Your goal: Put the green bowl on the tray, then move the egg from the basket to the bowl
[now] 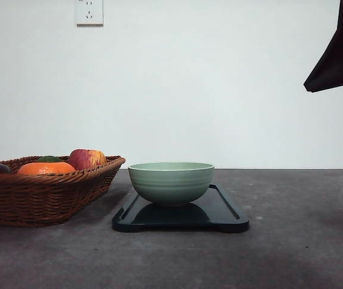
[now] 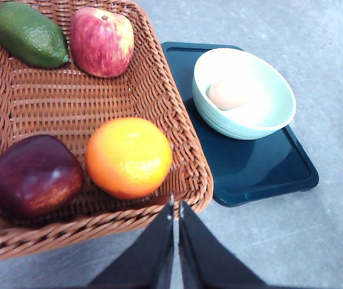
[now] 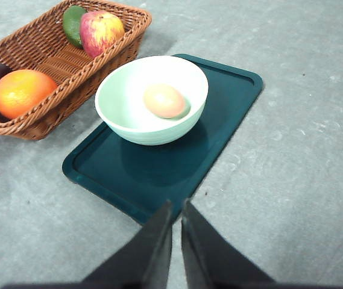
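Egg (image 3: 164,100) lay inside bowl (image 3: 151,99), bowl on tray (image 3: 219,126) beside basket (image 2: 159,102). Both claws, left (image 2: 175,211) and right (image 3: 177,211), were pressed together, empty, raised well clear. Judged complete; no arm needed nearer.

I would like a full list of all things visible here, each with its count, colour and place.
tray: 1, black, on the grey table, right of the basket
green bowl: 1, pale green, on the tray, toward its basket end
egg: 1, light peach, inside the green bowl
basket: 1, brown wicker, on the table's left side
apple: 1, red-yellow, in the basket
orange: 1, orange, in the basket
green fruit: 1, dark green, in the basket
dark red fruit: 1, in the basket
wall socket: 1, white, on the wall
left gripper: black, shut, above the basket's edge
right gripper: black, shut, raised, right of the tray
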Robot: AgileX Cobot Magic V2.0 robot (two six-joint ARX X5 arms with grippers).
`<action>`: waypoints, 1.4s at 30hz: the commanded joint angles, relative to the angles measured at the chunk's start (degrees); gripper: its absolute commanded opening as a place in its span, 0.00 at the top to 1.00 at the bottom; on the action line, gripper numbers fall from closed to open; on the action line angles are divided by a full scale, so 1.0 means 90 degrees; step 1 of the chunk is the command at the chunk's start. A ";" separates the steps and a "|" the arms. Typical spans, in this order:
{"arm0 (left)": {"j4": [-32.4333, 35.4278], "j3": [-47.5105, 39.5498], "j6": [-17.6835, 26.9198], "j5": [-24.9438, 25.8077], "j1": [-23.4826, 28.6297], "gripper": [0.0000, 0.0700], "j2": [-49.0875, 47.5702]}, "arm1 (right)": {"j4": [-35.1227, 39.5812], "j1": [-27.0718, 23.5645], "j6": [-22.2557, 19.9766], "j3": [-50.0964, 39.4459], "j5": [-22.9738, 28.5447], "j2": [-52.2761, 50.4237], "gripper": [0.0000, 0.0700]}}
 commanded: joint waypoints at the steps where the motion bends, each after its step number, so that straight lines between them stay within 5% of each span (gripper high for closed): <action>1: 0.0153 -0.0027 0.0319 -0.0041 0.0082 1.00 -0.0164 | 0.0068 0.0032 -0.0049 0.0012 0.0004 0.0026 0.97; 10: 0.1320 -0.1374 0.0855 -0.0017 0.1625 1.00 -0.1899 | 0.0070 0.0034 -0.0047 0.0012 0.0004 0.0026 0.97; 20: 0.1590 -0.2753 0.1164 -0.0017 0.2792 1.00 -0.3502 | 0.0068 0.0034 -0.0049 0.0012 0.0004 0.0025 0.97; 42: 0.1588 -0.3227 0.1268 -0.0017 0.2876 1.00 -0.3720 | 0.0119 0.0034 -0.0048 0.0012 0.0004 0.0027 0.97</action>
